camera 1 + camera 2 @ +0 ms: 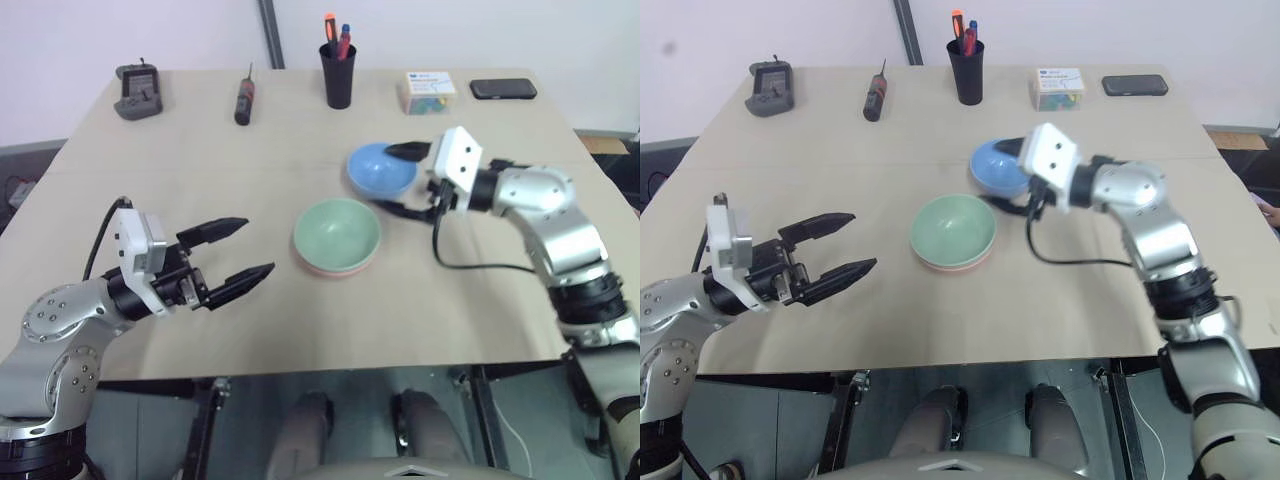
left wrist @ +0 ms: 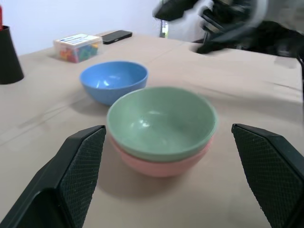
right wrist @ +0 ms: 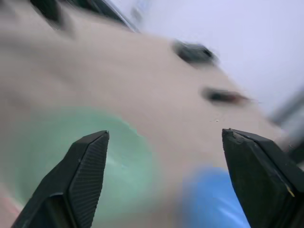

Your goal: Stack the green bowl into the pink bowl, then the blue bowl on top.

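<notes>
The green bowl (image 1: 337,233) sits nested inside the pink bowl (image 1: 335,270) at the middle of the table; only the pink rim and lower wall show beneath it (image 2: 164,166). Just behind and to the right stands the blue bowl (image 1: 380,168), upright on the table. My right gripper (image 1: 400,180) is open at the blue bowl's right side, one finger over its far rim and one by its near side; I cannot tell whether they touch it. To the left of the bowls, my left gripper (image 1: 258,246) hangs open and holds nothing.
Along the far edge stand a black device (image 1: 137,92), a screwdriver (image 1: 243,100), a black pen cup (image 1: 338,75), a small box of coloured bits (image 1: 430,92) and a phone (image 1: 503,89). A black cable (image 1: 470,265) loops below my right wrist.
</notes>
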Controlling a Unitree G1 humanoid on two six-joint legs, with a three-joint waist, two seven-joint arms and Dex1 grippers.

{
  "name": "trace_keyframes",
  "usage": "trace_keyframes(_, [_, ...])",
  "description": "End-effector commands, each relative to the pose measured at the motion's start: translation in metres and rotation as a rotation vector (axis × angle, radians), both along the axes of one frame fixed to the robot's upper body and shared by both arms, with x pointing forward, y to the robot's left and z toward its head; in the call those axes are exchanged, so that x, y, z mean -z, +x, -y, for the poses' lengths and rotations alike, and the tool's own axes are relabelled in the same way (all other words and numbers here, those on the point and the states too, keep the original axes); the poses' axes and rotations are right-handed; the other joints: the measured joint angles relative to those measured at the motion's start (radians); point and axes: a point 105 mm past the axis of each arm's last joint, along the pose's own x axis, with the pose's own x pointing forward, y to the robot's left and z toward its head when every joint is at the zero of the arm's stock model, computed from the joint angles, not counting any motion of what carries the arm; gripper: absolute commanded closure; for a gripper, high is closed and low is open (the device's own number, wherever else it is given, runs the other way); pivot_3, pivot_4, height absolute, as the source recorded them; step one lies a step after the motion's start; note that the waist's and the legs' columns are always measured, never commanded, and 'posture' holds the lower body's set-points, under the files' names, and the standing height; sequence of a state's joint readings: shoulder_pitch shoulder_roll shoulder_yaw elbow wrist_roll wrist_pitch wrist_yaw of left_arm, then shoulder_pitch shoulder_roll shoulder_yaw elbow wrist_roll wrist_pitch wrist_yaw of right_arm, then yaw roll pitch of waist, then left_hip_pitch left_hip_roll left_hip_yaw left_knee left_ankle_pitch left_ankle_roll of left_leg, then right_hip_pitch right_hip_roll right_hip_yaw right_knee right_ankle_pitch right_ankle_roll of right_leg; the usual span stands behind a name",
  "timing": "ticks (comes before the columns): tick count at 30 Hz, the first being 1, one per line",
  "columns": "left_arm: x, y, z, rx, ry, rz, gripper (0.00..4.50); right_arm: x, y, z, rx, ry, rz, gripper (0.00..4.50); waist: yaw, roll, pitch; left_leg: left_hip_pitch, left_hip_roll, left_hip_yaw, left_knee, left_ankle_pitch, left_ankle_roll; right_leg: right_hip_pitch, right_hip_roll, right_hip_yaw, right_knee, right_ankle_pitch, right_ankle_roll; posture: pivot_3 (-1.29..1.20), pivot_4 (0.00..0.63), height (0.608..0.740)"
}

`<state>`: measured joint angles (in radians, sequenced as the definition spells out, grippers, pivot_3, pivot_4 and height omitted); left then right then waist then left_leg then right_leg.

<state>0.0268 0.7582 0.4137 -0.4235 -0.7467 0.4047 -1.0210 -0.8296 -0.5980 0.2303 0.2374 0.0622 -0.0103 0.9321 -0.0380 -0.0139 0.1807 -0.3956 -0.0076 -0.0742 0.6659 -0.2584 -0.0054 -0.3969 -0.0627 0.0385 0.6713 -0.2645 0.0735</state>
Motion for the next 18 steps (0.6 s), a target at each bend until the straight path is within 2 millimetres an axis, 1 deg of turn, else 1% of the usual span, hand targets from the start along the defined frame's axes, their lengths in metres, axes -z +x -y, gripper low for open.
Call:
trace_keyframes(1, [-0.011, -0.005, 0.002, 0.016, 0.013, 0.038, 0.00, 0.019, 0.018, 0.001, -0.006, -0.123, 0.077, 0.51, -0.005, 0.000, 0.000, 0.000, 0.001, 0.000, -0.001, 0.000, 0.000, 0.000, 0.000, 0.000, 0.000, 0.000, 0.000, 0.00, 0.150, 0.740])
trace_keyframes(3, [-0.013, -0.010, 0.001, 0.028, -0.008, 0.004, 0.00, 0.031, 0.032, -0.009, -0.005, -0.158, 0.090, 0.51, -0.020, 0.000, 0.000, 0.000, 0.002, 0.002, -0.001, 0.000, 0.000, -0.002, 0.002, 0.003, 0.001, 0.000, 0.000, 0.00, 0.150, 0.740])
trace_keyframes(5, [-0.014, -0.014, 0.000, 0.030, -0.030, -0.022, 0.00, 0.038, 0.037, -0.017, -0.022, -0.180, 0.097, 0.51, -0.032, 0.000, 0.001, -0.001, 0.003, 0.003, -0.002, 0.000, 0.000, -0.005, 0.002, 0.005, 0.001, 0.000, 0.000, 0.00, 0.150, 0.740])
trace_keyframes(10, [-0.013, -0.019, -0.001, -0.016, -0.006, -0.011, 0.00, 0.043, 0.046, -0.040, -0.043, -0.213, 0.144, 0.51, -0.034, 0.000, 0.001, -0.002, 0.002, 0.004, -0.005, 0.001, -0.002, -0.008, 0.001, 0.009, 0.000, 0.000, 0.000, 0.00, 0.150, 0.740])
trace_keyframes(12, [-0.013, -0.022, -0.001, -0.020, -0.006, -0.018, 0.00, 0.045, 0.050, -0.044, -0.033, -0.213, 0.138, 0.51, -0.032, 0.000, 0.001, -0.002, 0.002, 0.004, -0.006, 0.002, -0.003, -0.009, 0.001, 0.009, 0.000, 0.000, 0.000, 0.00, 0.150, 0.740])
trace_keyframes(14, [-0.013, -0.024, 0.000, -0.023, -0.002, -0.020, 0.00, 0.047, 0.053, -0.045, -0.014, -0.214, 0.137, 1.02, -0.027, 0.000, 0.001, -0.002, 0.002, 0.003, -0.008, 0.002, -0.003, -0.010, 0.001, 0.009, 0.000, 0.000, 0.000, 0.00, 0.150, 0.740])
trace_keyframes(15, [-0.012, -0.025, -0.001, -0.030, 0.004, -0.017, 0.00, 0.049, 0.053, -0.045, -0.019, -0.227, 0.128, 1.16, -0.023, 0.000, 0.001, -0.003, 0.002, 0.003, -0.008, 0.002, -0.003, -0.010, 0.001, 0.008, 0.000, 0.000, 0.000, 0.00, 0.150, 0.740])
trace_keyframes(16, [-0.012, -0.025, -0.001, -0.036, 0.008, -0.015, 0.00, 0.050, 0.053, -0.045, -0.020, -0.234, 0.123, 1.52, -0.023, 0.000, 0.001, -0.003, 0.002, 0.003, -0.008, 0.002, -0.004, -0.010, 0.001, 0.008, 0.000, 0.000, 0.000, 0.00, 0.150, 0.740])
trace_keyframes(18, [-0.012, -0.025, -0.003, -0.049, 0.012, -0.011, 0.00, 0.052, 0.053, -0.044, -0.025, -0.248, 0.113, 2.42, -0.023, 0.000, 0.001, -0.003, 0.001, 0.004, -0.009, 0.002, -0.004, -0.010, 0.000, 0.009, -0.001, 0.000, 0.000, 0.00, 0.150, 0.740])
